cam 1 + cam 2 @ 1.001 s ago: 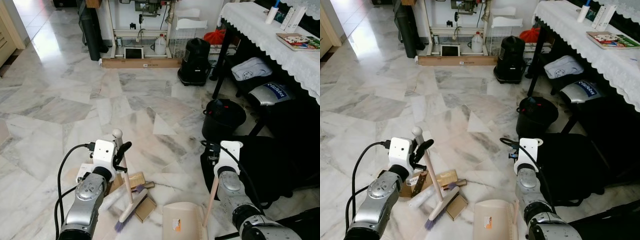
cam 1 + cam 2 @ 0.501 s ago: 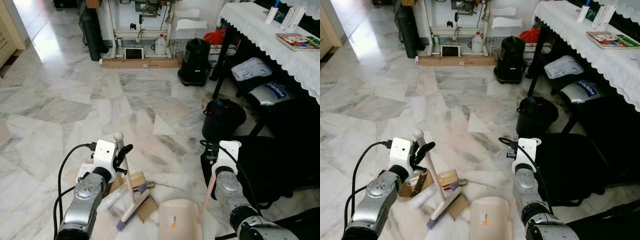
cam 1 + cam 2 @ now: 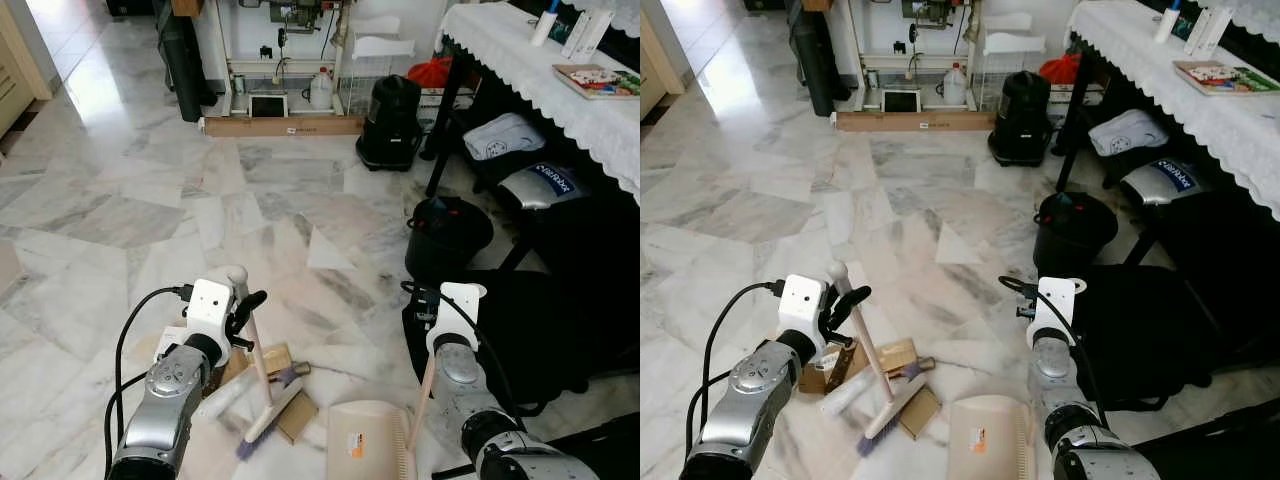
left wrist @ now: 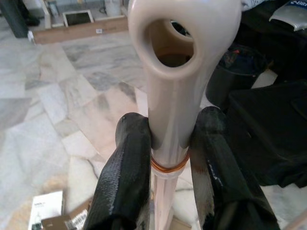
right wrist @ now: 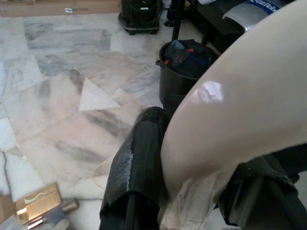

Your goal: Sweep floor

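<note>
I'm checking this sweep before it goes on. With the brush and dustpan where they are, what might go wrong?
1. The brush sits among flat boxes and a white tube; bulky pieces may jam at the dustpan lip or slide past it.
2. The left hand pinches only the top of the brush handle, so the brush may twist.
3. The right hand works beside the black bin, which a swing may bump.
</note>
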{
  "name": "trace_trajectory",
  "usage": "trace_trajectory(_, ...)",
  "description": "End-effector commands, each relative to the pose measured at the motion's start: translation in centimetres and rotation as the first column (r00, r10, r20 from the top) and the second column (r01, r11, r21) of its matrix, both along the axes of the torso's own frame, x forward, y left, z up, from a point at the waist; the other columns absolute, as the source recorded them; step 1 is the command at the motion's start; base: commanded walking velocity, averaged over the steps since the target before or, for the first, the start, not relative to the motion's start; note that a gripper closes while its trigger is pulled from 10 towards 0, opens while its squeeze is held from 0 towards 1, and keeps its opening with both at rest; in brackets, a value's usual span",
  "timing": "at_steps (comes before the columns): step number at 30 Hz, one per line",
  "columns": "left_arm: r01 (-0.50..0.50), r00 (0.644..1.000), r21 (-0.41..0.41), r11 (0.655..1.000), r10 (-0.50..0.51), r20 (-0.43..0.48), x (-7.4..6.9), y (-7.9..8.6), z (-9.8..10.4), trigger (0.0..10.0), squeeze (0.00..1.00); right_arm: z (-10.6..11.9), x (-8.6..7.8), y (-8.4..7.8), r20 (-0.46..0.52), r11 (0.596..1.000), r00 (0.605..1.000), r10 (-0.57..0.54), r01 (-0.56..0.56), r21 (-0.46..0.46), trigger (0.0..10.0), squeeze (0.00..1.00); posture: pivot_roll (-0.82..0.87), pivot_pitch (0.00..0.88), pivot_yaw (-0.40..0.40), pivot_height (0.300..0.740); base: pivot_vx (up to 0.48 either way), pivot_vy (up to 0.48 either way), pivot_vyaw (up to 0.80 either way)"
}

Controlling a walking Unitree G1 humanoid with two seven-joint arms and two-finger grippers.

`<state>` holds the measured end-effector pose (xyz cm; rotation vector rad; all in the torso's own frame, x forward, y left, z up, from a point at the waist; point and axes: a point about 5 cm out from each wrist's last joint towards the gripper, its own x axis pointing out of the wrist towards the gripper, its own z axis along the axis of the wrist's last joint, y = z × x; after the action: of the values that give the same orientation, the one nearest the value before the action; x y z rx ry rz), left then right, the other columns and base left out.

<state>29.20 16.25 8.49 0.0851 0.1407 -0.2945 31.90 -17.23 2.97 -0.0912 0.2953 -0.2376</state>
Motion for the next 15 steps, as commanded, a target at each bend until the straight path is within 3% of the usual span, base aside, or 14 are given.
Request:
trace_trajectory(1, 0.016, 0.999, -0.003, 1.000, -0.016, -0.039, -0.29, -0.01, -0.40, 10.0, 0.00, -0.39, -0.15, 0.18, -0.033, 1.000, 0.999, 0.009, -0.009, -0.002, 10.0, 0.00, 0.08, 0.051, -0.027, 0.740, 0.000, 0.000, 0.00)
trace_trajectory(9, 0.001, 0.995, -0.105, 0.994, -0.012, -0.100, -0.18, 0.17, -0.37, 10.0, 0.00, -0.58, -0.26, 0.35, -0.045, 1.000, 0.999, 0.007, -0.007, -0.003, 10.0, 0.00, 0.08, 0.053, -0.024, 0.740, 0.000, 0.000, 0.00)
trace_trajectory(10, -0.010, 0.993, -0.153, 0.988, -0.008, -0.118, -0.06, 0.20, -0.24, 10.0, 0.00, -0.61, -0.27, 0.39, -0.048, 1.000, 0.999, 0.008, -0.008, -0.003, 10.0, 0.00, 0.08, 0.053, -0.024, 0.740, 0.000, 0.000, 0.00)
trace_trajectory(13, -0.017, 0.991, -0.186, 0.982, -0.008, -0.132, 0.01, 0.22, -0.13, 10.0, 0.00, -0.63, -0.28, 0.43, -0.051, 1.000, 0.999, 0.008, -0.009, -0.004, 10.0, 0.00, 0.08, 0.053, -0.024, 0.740, 0.000, 0.000, 0.00)
trace_trajectory(15, -0.037, 0.989, -0.283, 0.958, -0.006, -0.148, 0.31, 0.21, 0.35, 10.0, 0.00, -0.61, -0.24, 0.50, -0.052, 1.000, 0.999, 0.011, -0.011, -0.004, 10.0, 0.00, 0.08, 0.051, -0.025, 0.740, 0.000, 0.000, 0.00)
